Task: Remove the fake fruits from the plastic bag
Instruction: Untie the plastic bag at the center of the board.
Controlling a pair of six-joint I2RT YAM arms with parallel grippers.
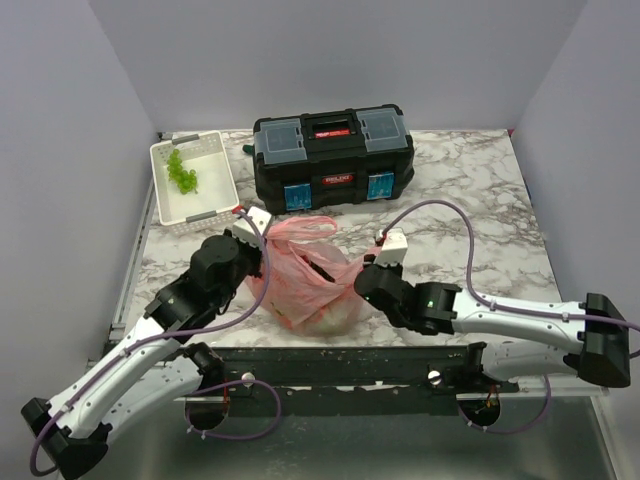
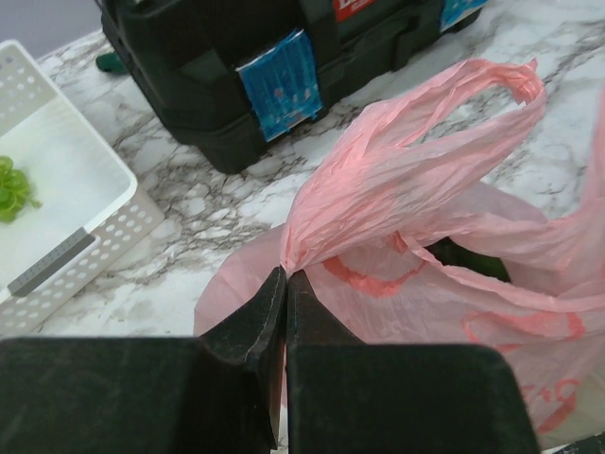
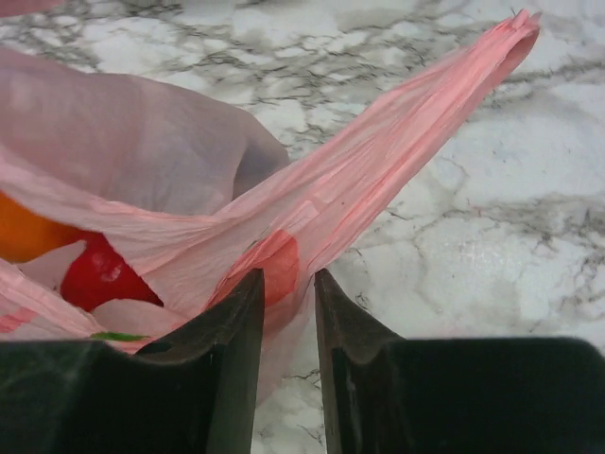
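Observation:
The pink plastic bag point(image 1: 310, 275) lies on the marble table between both arms, its mouth pulled apart. My left gripper point(image 1: 262, 243) is shut on the bag's gathered left handle point(image 2: 378, 180), pinched at the fingertips point(image 2: 285, 274). My right gripper point(image 1: 366, 272) is at the bag's right side; its jaws stand a little apart with the bag's film and right handle point(image 3: 406, 142) between them point(image 3: 288, 279). Inside the bag an orange point(image 3: 28, 232) and a red apple point(image 3: 99, 279) show, with something dark green point(image 2: 468, 260) in the opening. The other fruits are hidden.
A black toolbox point(image 1: 332, 155) stands just behind the bag. A white slotted basket point(image 1: 215, 185) holding a light green grape bunch point(image 1: 182, 172) stands at the back left. Grey walls enclose the table on three sides.

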